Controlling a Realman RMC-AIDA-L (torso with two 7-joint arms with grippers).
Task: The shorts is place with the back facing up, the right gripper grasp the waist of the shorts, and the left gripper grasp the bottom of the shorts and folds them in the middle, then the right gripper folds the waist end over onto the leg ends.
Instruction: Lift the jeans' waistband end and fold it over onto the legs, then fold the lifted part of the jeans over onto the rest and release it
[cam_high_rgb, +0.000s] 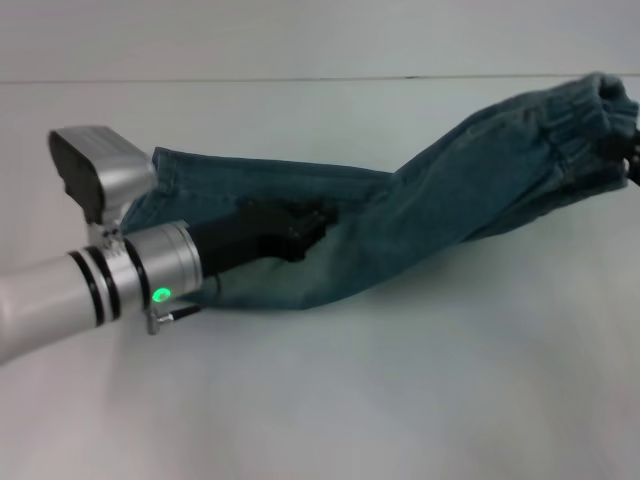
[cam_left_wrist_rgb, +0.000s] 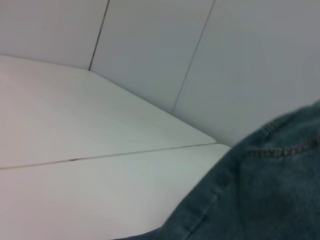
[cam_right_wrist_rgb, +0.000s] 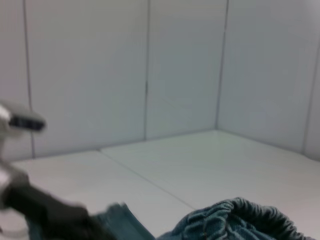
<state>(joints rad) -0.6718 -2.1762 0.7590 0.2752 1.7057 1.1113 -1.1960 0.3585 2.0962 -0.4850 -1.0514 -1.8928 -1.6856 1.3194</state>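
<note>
The blue denim shorts (cam_high_rgb: 400, 220) stretch from the left of the white table up to the far right. Their gathered waist (cam_high_rgb: 590, 130) hangs raised at the right edge of the head view, where a dark bit of my right gripper (cam_high_rgb: 632, 150) holds it; the right wrist view shows that elastic waist (cam_right_wrist_rgb: 235, 220) close by. The leg end (cam_high_rgb: 170, 165) lies at the left. My left gripper (cam_high_rgb: 305, 228), black, lies over the middle of the shorts, pointing right. In the left wrist view, denim with a stitched seam (cam_left_wrist_rgb: 265, 190) sits close to the camera.
The white table (cam_high_rgb: 400, 400) has a seam line running across it near the back wall (cam_high_rgb: 300, 40). White wall panels (cam_right_wrist_rgb: 185, 75) meet in a corner behind the table. My left arm (cam_right_wrist_rgb: 35, 205) shows in the right wrist view.
</note>
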